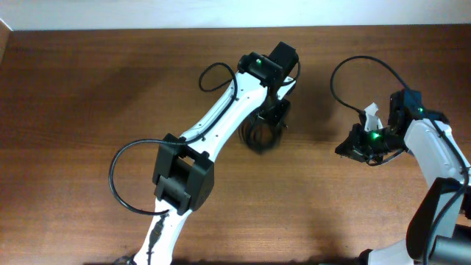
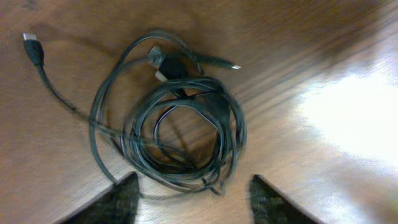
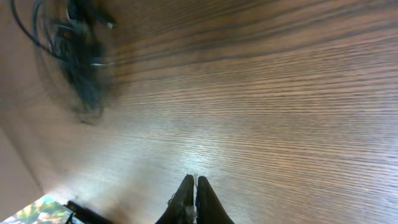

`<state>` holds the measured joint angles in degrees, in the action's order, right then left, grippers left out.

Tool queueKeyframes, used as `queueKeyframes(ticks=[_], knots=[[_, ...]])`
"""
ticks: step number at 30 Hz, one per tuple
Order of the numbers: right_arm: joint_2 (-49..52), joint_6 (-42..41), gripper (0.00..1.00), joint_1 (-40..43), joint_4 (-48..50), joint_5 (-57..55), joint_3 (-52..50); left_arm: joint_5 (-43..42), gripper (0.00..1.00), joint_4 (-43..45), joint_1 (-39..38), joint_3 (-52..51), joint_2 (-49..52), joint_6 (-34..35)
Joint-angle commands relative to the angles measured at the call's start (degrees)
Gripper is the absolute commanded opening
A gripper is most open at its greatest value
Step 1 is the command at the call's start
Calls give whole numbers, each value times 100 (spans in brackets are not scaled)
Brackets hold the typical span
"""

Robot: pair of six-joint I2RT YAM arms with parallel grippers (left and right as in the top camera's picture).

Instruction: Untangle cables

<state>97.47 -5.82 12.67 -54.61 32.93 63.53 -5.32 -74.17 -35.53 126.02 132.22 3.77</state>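
The cables [image 2: 174, 127] are falling as one tangled coil of thin black cords above the wooden table. One plug end [image 2: 32, 46] trails off to the upper left and a silver-tipped plug [image 2: 227, 64] sticks out at the top. My left gripper [image 2: 193, 202] is open just above the coil, a finger on each side of its near edge. In the overhead view the coil [image 1: 259, 137] shows below the left gripper [image 1: 274, 110]. My right gripper [image 3: 195, 186] is shut and empty over bare table, well right of the coil [image 3: 81, 56]; it also shows in the overhead view [image 1: 352, 149].
Thick black arm cables loop beside each arm, one at the left [image 1: 121, 184] and one at the right [image 1: 360, 81]. The table's far edge meets a white wall [image 1: 221, 13].
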Motion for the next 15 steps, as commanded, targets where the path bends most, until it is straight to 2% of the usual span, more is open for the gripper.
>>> queueKeyframes(ticks=[1, 2, 3, 4, 5, 6, 8, 9, 15], knots=[[31, -66, 11, 11, 15, -168, 2, -1307, 65, -9, 221, 173, -247, -105], [31, -66, 20, 11, 15, -170, 2, -1834, 68, -11, 372, 356, -306, -98], [31, -63, 38, 11, 15, -170, 2, -2107, 74, -13, 487, 542, -352, -68], [31, -66, 60, 11, 15, -170, 2, -2111, 82, -74, 612, 737, -404, 105], [31, -66, 75, 11, 15, -184, 2, -1832, 90, -184, 691, 831, -437, 229], [31, -66, 98, 11, 13, -229, 2, -1373, 92, -293, 741, 833, -452, 352], [31, -68, 98, 11, 9, -267, 0, -393, 99, -518, 813, 807, -452, 662], [31, -66, 98, 11, 17, -275, 0, -155, 99, -612, 822, 804, -452, 756], [31, -66, 98, 11, 42, -286, 2, -125, 99, -636, 817, 804, -452, 754]])
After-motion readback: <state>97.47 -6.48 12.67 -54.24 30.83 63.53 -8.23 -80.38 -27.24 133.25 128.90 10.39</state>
